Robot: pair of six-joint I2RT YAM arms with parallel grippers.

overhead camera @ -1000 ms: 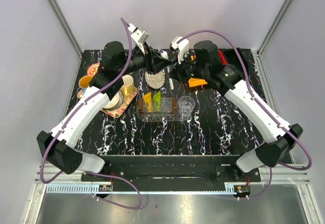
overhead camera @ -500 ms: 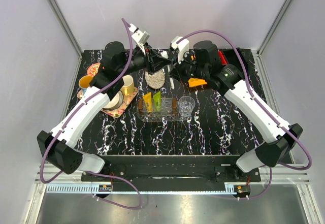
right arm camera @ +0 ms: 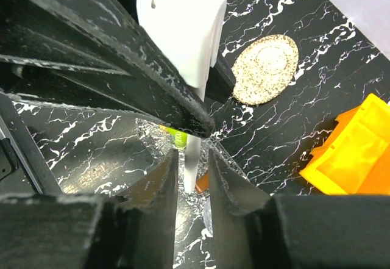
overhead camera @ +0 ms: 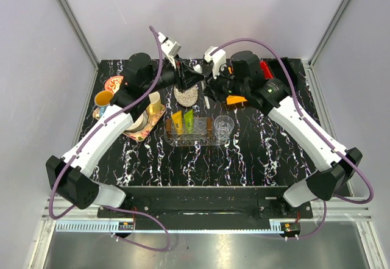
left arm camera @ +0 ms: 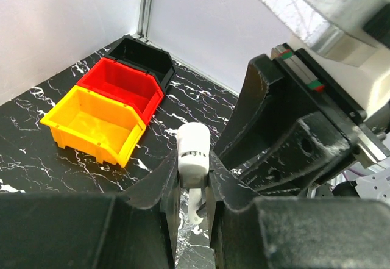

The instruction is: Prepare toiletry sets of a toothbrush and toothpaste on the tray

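The toothbrush [left arm camera: 194,159] is off the counter, hanging in the air just beyond the far edge of the tray [overhead camera: 168,137], roughly upright with its slim end pointing down toward the tray. The left gripper [left arm camera: 193,177] is pinched narrow on its thicker upper part. The right gripper [right arm camera: 194,159] stands slightly parted around the thin shaft lower down, with a sliver of gap on each side, so it seems to carry none of the load. I judge the brush light, stiff and smooth, and therefore apt to swivel or slip in a two-point pinch. The wide upper section offers the surest hold, and a grip close to the middle would keep it from tipping. The orange toothpaste [overhead camera: 177,121] and green toothpaste [overhead camera: 189,120] already lie on the tray's left half, and a clear glass [overhead camera: 223,127] stands at the tray's right end. The open room is the narrow strip between the green tube and the glass, so the brush probably has to go down lengthwise, parallel to the tubes. Beyond the tray a speckled dish [overhead camera: 186,95] sits below the two grippers, and they crowd each other there.
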